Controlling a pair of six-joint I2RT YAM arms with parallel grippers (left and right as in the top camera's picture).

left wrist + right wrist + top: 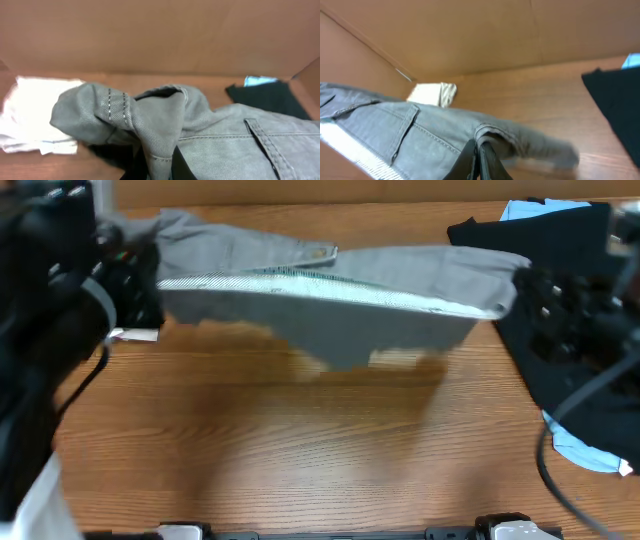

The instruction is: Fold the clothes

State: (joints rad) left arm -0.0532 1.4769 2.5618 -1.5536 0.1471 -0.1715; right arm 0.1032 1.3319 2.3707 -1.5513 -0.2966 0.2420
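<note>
The clothes, a pair of mid-grey shorts [330, 300], hang stretched in the air above the wooden table, waistband up, with a silvery button [318, 252] and pale speckled lining showing. My left gripper [135, 285] is shut on the waistband's left end. In the left wrist view the grey fabric [155, 125] bunches between its dark fingers [181, 167]. My right gripper [525, 285] is shut on the right end. In the right wrist view its black fingers [487, 160] pinch a folded hem of the shorts [435, 135].
A large black garment [575, 320] over something light blue [585, 450] lies at the table's right side. A white cloth [35, 115] sits at the left. It lies near the back wall.
</note>
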